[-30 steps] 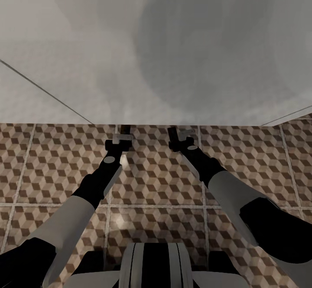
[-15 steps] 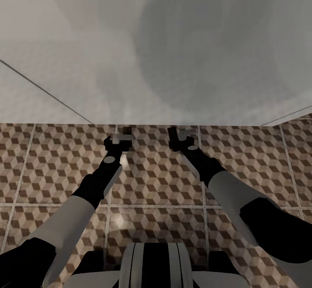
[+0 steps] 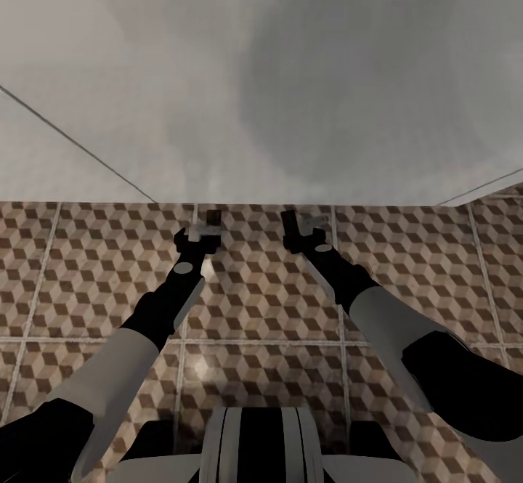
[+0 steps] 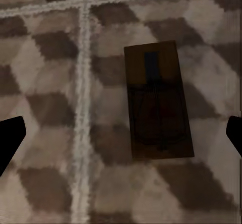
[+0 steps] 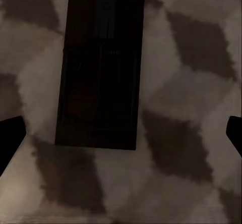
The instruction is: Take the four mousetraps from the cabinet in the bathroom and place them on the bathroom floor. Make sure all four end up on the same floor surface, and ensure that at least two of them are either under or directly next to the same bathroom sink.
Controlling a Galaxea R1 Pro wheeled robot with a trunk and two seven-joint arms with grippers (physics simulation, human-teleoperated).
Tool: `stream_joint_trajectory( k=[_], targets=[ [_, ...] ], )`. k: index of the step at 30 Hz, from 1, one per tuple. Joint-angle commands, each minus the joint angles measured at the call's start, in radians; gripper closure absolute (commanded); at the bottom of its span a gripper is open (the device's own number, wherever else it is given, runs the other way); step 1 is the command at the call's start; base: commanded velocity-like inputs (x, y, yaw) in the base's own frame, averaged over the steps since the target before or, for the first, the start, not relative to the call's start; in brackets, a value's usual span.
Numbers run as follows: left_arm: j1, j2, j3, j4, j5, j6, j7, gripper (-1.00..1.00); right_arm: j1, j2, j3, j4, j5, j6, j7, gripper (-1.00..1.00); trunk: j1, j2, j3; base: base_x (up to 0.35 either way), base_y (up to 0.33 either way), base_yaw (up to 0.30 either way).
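Two mousetraps (image 4: 159, 103) (image 5: 101, 65) lie flat on the bathroom floor (image 3: 94, 279) beneath the released left gripper (image 3: 207, 227) and right gripper (image 3: 298, 227), so roughly half seems done.

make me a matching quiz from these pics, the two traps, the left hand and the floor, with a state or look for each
Column one:
1. left hand
2. mousetrap in left wrist view
3. mousetrap in right wrist view
4. bathroom floor

Column two:
a. cube-patterned tiles
b. in deep shadow, almost black
c. open, holding nothing
d. brown, lying flat beside a pale grout line

Pairs: 1-c, 2-d, 3-b, 4-a
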Motion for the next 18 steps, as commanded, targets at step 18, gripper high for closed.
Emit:
stream_joint_trajectory(
  k=[18],
  targets=[
    [0.0, 0.001, -0.004, -0.001, 0.01, 0.004, 0.008, -1.0, -0.001, -0.001, 0.008, 0.0, -0.01, 0.004, -0.008, -1.0, -0.001, 0.0, 0.0, -0.306, 0.0, 0.0]
  ],
)
